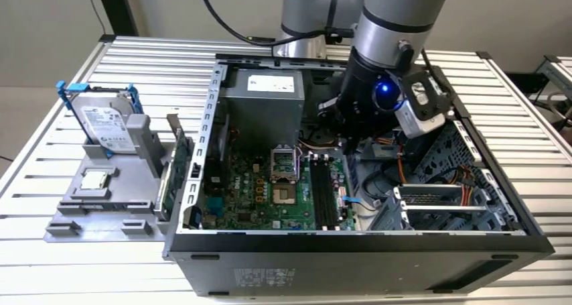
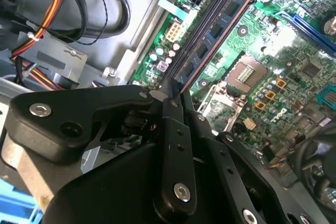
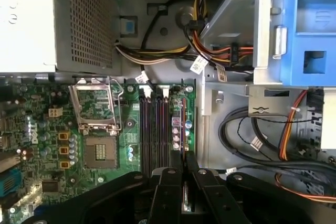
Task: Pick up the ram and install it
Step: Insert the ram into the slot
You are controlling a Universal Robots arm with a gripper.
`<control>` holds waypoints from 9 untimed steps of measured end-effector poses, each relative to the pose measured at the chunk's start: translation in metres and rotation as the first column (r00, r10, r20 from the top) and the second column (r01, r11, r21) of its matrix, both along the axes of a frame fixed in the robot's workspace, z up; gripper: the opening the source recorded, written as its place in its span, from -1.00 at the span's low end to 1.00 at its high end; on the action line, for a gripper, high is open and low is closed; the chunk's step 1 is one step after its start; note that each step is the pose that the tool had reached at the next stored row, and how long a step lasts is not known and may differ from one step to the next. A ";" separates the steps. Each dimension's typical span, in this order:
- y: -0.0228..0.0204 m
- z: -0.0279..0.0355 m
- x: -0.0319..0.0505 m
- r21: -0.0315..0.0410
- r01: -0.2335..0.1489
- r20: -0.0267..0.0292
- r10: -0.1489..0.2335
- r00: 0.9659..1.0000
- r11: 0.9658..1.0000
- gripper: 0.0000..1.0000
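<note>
In the second wrist view the ram (image 2: 218,30) is a long narrow stick with dark chips and an orange edge. It reaches out from my gripper (image 2: 173,98), whose fingers are shut on it near its middle. It runs parallel to the black motherboard slots (image 2: 197,32), right beside them; I cannot tell whether it touches them. In the first wrist view my gripper (image 3: 184,169) hangs over the near end of the slots (image 3: 155,129). In the exterior view my gripper (image 1: 347,143) is inside the open computer case, at the far end of the slots (image 1: 323,194).
The case walls (image 1: 210,117) and the drive cage (image 1: 438,198) flank the motherboard. Cable bundles (image 3: 173,51) and the power supply (image 1: 268,94) lie behind the slots. On the exterior view's left, a grey stand holds a hard drive (image 1: 107,120) and a green expansion card (image 1: 179,171).
</note>
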State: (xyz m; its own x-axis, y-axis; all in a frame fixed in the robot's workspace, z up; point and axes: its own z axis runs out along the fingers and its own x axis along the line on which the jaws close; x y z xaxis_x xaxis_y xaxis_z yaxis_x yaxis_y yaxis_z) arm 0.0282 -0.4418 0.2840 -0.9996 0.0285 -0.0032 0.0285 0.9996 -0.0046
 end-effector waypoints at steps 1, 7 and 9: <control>0.0000 -0.0018 0.0000 0.000 0.000 0.000 0.000 1.000 1.000 -1.00; -0.0001 -0.0127 -0.0003 0.000 0.000 0.000 0.000 1.000 1.000 -1.00; -0.0002 -0.0164 -0.0007 0.000 0.000 0.000 0.000 1.000 1.000 -1.00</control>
